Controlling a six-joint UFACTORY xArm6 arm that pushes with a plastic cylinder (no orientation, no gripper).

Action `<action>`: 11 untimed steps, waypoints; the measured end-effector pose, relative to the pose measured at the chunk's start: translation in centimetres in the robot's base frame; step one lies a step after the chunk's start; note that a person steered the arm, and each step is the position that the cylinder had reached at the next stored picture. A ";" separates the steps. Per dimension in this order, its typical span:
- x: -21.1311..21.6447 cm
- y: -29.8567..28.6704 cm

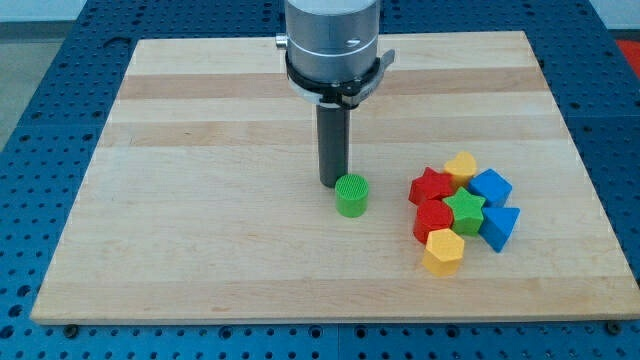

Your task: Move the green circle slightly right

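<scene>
**Lining up behind the green circle for a short rightward nudge**

Sitting with my tip (332, 184) just beside the green circle (351, 195), at its upper-left edge in the view; touching or a hair apart, can't tell from here. No hand on this rig, just the rod, so nothing is opening, closing or gripping.

The green circle is standing near the middle of the tabletop (200, 150), with open wood all around it. Off to the view's right a cluster is lying well apart from it: red star (432, 186), yellow block (461, 165) at the top, blue block (490, 187), green star (465, 209), a second red block (433, 219), blue triangle (499, 226), yellow hexagon (443, 251) at the bottom.

Step in hand, as I'm judging it: approach and alignment, push not yet made.

Next move is calling for:
- shifting the tip to the circle's left side, centred on it, since from the current upper-left spot a push would likely send it down-right instead of straight right
- keeping the stroke short; "slightly" means stopping well before the red star
- watching for the round block slipping off the rod sideways
</scene>
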State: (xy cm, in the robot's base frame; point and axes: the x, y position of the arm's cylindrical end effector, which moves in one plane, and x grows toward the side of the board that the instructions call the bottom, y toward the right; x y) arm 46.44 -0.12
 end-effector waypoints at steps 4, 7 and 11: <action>1.6 -3.1; 3.2 1.9; 0.1 -0.9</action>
